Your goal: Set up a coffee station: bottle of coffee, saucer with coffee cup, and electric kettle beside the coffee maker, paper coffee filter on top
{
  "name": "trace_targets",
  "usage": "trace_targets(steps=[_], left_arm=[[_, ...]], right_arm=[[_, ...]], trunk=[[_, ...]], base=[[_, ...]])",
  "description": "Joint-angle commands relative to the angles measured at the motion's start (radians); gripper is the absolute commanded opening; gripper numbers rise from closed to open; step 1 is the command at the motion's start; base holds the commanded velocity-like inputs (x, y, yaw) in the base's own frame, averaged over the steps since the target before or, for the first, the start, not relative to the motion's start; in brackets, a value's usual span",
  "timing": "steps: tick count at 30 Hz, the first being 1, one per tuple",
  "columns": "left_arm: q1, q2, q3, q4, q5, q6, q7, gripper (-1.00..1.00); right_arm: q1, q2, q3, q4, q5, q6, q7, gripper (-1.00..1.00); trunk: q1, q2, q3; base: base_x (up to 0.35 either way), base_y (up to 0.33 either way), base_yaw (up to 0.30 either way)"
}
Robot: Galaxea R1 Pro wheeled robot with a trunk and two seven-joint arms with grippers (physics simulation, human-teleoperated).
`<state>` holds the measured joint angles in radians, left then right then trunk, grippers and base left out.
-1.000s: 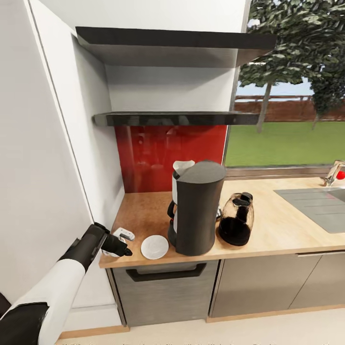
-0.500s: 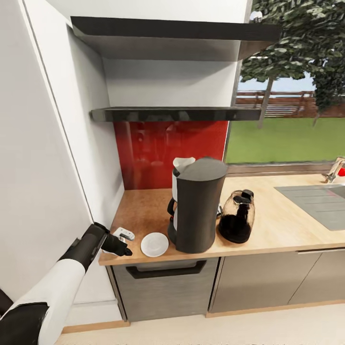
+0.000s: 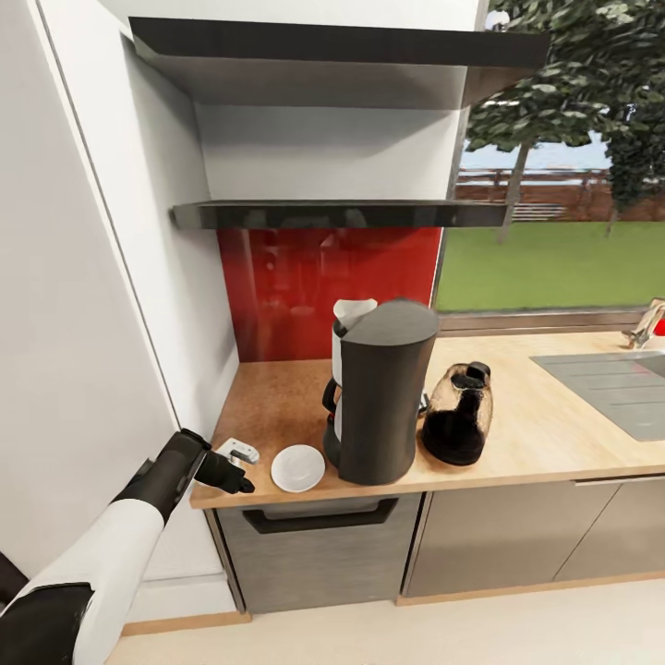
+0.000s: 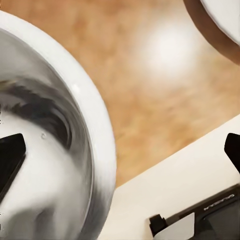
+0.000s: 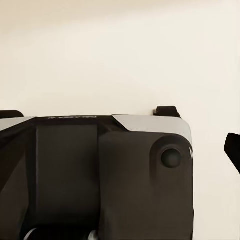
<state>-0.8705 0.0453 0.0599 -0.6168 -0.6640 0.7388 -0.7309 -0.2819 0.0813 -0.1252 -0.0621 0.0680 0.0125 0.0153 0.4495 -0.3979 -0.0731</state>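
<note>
At the countertop's [image 3: 545,434] left front corner the left gripper [image 3: 242,466] hangs over the edge with the coffee cup's rim between its fingers. In the left wrist view only the right side of the cup's white rim sits between the two dark fingertips [image 4: 11,157], which look spread about as wide as the cup, though whether they press on it I cannot tell. The cup is likely light, hard, slick and breakable, so a pinch across the rim wall, one finger inside and one outside, would probably hold better than a squeeze round the smooth belly. Just beside it, at the front edge, lies the empty saucer [image 3: 297,467], flat and equally brittle, wanting a gentle set-down in its middle. Next comes the coffee maker [image 3: 383,402] with the paper coffee filter [image 3: 352,315] peeking up behind its top, then the electric kettle [image 3: 457,414] close beside it. The right gripper's fingers I cannot judge from the right wrist view.
</note>
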Motion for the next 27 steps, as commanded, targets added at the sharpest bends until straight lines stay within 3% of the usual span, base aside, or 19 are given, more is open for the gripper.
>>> trace_targets(steps=[1,27], left_arm=[[-0.001,0.000,0.005,-0.001,-0.011,0.002,-0.010,-1.00],[-0.001,0.004,0.006,-0.002,-0.009,0.003,-0.011,-1.00]], right_arm=[[0.000,0.000,-0.008,-0.001,0.007,0.001,0.002,1.00],[-0.001,0.000,-0.008,-0.001,0.007,0.001,0.002,1.00]], trunk=[[0.001,-0.002,-0.002],[0.001,-0.002,-0.003]], base=[[0.000,0.000,0.000],[0.000,0.000,0.000]])
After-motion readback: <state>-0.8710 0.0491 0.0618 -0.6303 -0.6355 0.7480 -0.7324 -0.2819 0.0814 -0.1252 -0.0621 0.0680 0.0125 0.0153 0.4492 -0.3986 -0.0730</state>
